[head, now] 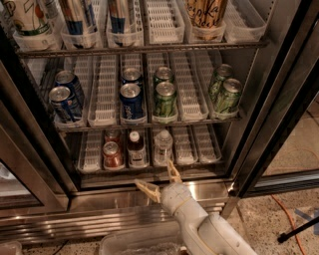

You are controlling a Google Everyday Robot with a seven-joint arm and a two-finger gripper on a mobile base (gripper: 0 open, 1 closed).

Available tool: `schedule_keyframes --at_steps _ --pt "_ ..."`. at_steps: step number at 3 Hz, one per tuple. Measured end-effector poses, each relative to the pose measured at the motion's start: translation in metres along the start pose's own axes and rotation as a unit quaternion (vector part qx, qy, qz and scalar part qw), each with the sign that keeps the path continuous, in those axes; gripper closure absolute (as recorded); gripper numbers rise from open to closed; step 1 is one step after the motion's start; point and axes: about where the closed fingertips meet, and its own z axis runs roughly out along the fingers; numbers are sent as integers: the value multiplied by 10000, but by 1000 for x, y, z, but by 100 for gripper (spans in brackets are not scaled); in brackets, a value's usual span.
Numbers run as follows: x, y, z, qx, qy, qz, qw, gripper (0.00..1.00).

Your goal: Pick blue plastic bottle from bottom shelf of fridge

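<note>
The fridge [279,99] stands open in front of me. On its bottom shelf [194,160] the blue plastic bottle [135,149] stands upright in a lane tray, with a white cap, dark liquid and a white-and-blue label. A red can [112,154] is to its left and a clear water bottle [163,147] to its right. My gripper [160,180] is open and empty, just below and in front of the shelf edge. Its right finger points up near the foot of the water bottle. Its left finger reaches out below the blue plastic bottle.
The rack above holds blue cans [131,102] and green cans [165,97]. The top rack holds tall cans and cups [204,15]. The steel base grille [75,224] runs below. A clear plastic bin [134,241] sits by my arm. An orange cable [289,214] lies on the floor at right.
</note>
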Motion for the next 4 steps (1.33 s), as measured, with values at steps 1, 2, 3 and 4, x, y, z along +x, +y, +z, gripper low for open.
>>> schedule_keyframes --at_steps 1,2,3,4 --pt "0 0 0 0 0 0 10000 44" --pt "0 0 0 0 0 0 10000 37" --pt "0 0 0 -1 0 0 10000 39" --pt "0 0 0 -1 1 -4 10000 44"
